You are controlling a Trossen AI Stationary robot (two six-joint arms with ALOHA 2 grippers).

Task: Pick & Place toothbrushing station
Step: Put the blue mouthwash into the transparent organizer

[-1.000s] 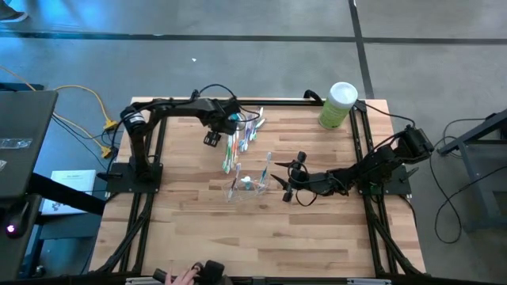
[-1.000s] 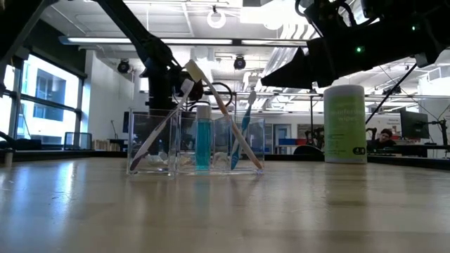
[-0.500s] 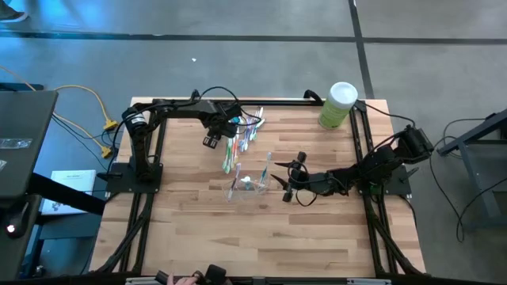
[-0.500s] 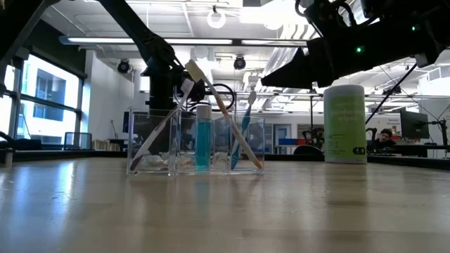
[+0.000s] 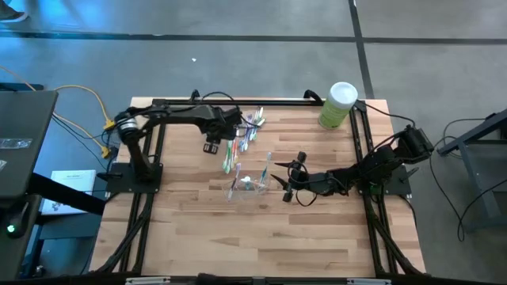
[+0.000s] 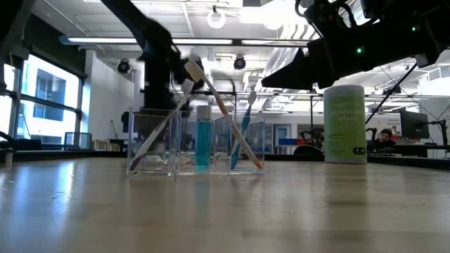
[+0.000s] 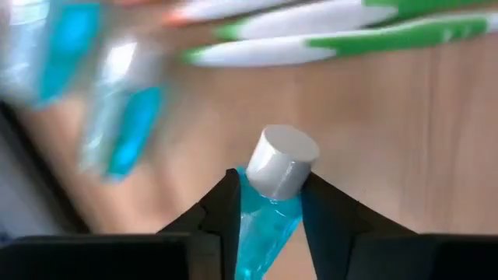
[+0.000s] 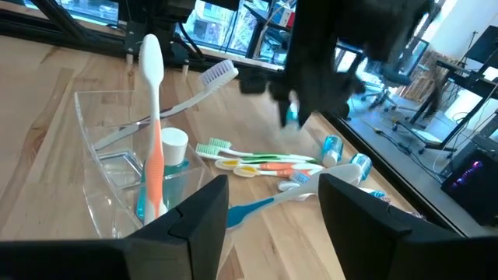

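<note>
A small teal toothpaste tube [image 7: 268, 222] with a white cap [image 7: 284, 159] sits between the fingers of my left gripper [image 5: 231, 127], above the loose toothbrushes [image 5: 232, 152] and tubes [image 5: 253, 125] on the far middle of the table. The clear plastic cup [image 5: 248, 184] stands mid-table and holds upright brushes and a teal tube [image 6: 203, 140]. My right gripper [image 5: 279, 179] hovers open just right of the cup, its fingers level, with nothing between them. My left gripper pinches the teal tube between its two fingers on the body just behind the white cap [image 7: 264, 204]. The fingers slant steeply down from above and lie along the tube, the cap sticking out past their tips. The tube [image 8: 292, 115] hangs clear of the table.
A light-green canister with a white lid [image 5: 338, 105] stands at the table's far right corner. Green, orange and yellow brushes [image 8: 253, 163] and two tubes [image 8: 342, 155] lie loose on the wood beyond the cup. Bare wood stretches along the near half of the table.
My left gripper has risen from the pile of tubes and brushes and drawn a little toward the table's near edge, rolling its wrist as it went; it shows blurred in the low view. My right arm has kept still.
</note>
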